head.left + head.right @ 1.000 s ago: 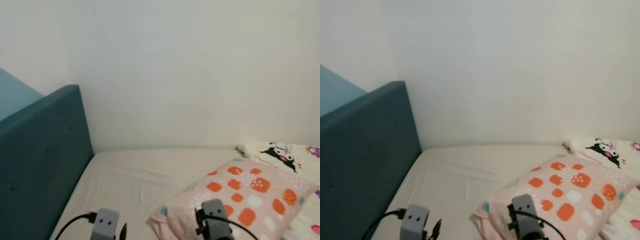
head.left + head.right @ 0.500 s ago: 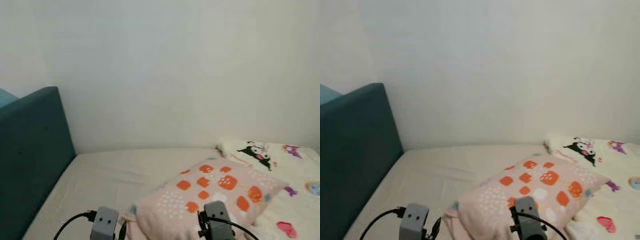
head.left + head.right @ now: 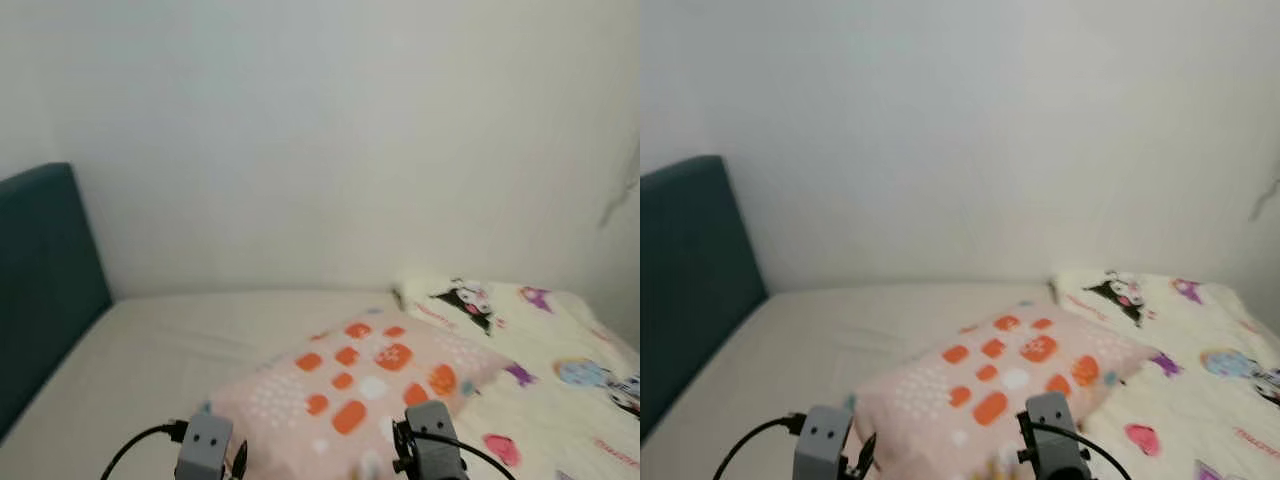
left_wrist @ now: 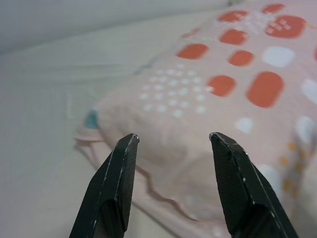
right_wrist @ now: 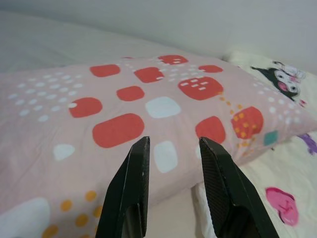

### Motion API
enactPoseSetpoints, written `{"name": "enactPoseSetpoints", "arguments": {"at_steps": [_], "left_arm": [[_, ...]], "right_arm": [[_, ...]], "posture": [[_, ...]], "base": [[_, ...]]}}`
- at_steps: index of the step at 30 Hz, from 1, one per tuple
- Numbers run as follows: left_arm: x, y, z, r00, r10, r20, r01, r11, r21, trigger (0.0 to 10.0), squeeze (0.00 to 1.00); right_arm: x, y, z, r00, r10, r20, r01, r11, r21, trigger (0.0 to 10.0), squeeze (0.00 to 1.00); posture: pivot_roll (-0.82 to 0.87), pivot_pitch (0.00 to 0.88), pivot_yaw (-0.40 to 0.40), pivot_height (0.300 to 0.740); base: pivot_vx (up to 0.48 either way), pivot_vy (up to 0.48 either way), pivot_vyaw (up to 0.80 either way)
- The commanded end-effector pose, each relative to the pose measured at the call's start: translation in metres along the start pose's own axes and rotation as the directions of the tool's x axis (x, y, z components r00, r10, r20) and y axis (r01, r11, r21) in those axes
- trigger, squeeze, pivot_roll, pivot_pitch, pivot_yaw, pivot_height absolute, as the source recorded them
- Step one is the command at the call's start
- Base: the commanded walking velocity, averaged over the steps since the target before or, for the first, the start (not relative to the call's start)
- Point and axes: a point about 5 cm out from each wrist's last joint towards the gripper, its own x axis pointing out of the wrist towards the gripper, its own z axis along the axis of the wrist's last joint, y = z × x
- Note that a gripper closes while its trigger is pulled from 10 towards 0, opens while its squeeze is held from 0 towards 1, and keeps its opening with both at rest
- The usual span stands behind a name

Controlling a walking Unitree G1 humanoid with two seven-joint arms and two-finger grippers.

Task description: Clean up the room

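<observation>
Pink pillow (image 3: pixel 360 385) on beige bed (image 3: pixel 170 340), teal headboard (image 3: pixel 40 290) at 9 o'clock; left tool (image 4: pixel 171 141), right tool (image 5: pixel 173 148) both parted, empty.

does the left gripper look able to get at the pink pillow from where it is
Probably yes. The left gripper is open and aimed at the near corner of the pink pillow, which lies on the bare sheet, with nothing between them. How far off it is cannot be told.

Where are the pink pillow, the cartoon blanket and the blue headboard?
pink pillow (image 3: pixel 350 385), left eye view, on its spotted top.
cartoon blanket (image 3: pixel 560 375), left eye view, on its printed surface.
blue headboard (image 3: pixel 685 270), right eye view, on its padded face.
</observation>
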Motion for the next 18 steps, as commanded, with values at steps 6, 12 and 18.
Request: {"name": "enactPoseSetpoints", "arguments": {"at_steps": [6, 12, 18], "left_arm": [[-0.0006, -0.0005, -0.0014, 1.0, -0.004, -0.005, 0.004, 1.0, 0.0, 10.0, 0.0], [0.0004, -0.0003, -0.0008, 1.0, -0.005, -0.004, 0.005, 1.0, 0.0, 10.0, 0.0], [0.0009, -0.0003, -0.0003, 1.0, -0.007, -0.001, 0.007, 1.0, 0.0, 10.0, 0.0]], "right_arm": [[-0.0009, -0.0041, -0.0041, 1.0, -0.01, -0.023, 0.009, 1.0, -0.009, 10.0, 0.0], [0.0, -0.0048, -0.0036, 1.0, -0.013, -0.023, 0.013, 1.0, -0.009, 10.0, 0.0], [-0.0001, -0.0052, -0.0038, 1.0, -0.016, -0.023, 0.016, 1.0, -0.009, 10.0, 0.0]], "posture": [[-0.06, 0.042, -0.027, 0.737], [-0.06, 0.042, -0.024, 0.737], [-0.06, 0.04, -0.021, 0.737]], "base": [[0.0, -0.306, 0.0], [0.0, -0.303, 0.0], [0.0, -0.301, 0.0]]}}
